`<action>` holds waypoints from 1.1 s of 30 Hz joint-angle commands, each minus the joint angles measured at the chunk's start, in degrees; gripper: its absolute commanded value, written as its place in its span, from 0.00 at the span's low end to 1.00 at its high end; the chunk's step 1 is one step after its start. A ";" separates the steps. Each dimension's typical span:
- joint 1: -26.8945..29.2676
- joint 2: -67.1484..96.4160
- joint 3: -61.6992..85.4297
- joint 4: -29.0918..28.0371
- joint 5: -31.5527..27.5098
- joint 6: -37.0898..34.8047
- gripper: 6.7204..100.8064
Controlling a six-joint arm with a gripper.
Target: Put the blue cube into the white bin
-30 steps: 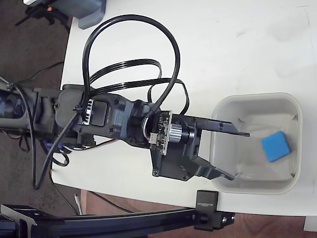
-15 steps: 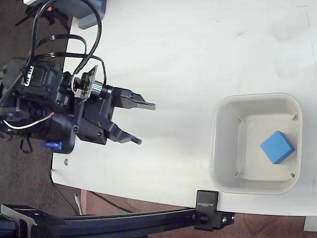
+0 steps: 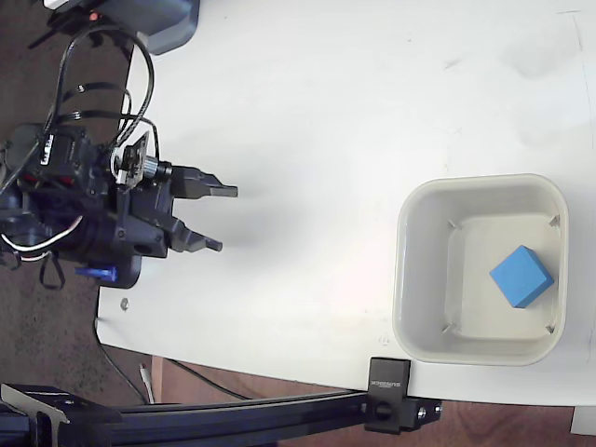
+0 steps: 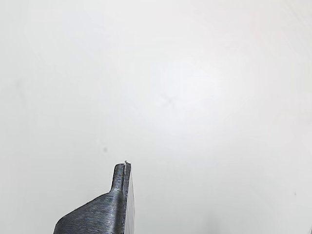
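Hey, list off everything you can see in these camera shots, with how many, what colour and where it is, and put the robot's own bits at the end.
blue cube: one, bright blue, lying inside the bin, toward its right side in the fixed view.
white bin: one, off-white, on the table at the right of the fixed view.
table: one, white, filling most of both views.
grey box: one, grey, at the table's top left corner, cut off by the frame.
black rail: one, black, along the bottom edge below the table, with a clamp under the bin.
arm: one, black with looping cables, at the left edge of the table.
gripper: one, black, open and empty, pointing toward the bin but far from it.
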 commanded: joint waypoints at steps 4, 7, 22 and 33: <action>0.18 15.47 2.99 4.83 -0.53 0.53 0.99; 1.67 15.47 2.99 4.92 -1.14 0.70 0.99; 1.76 15.47 2.99 4.83 -0.97 0.97 0.99; 1.76 15.47 2.99 4.83 -0.97 0.97 0.99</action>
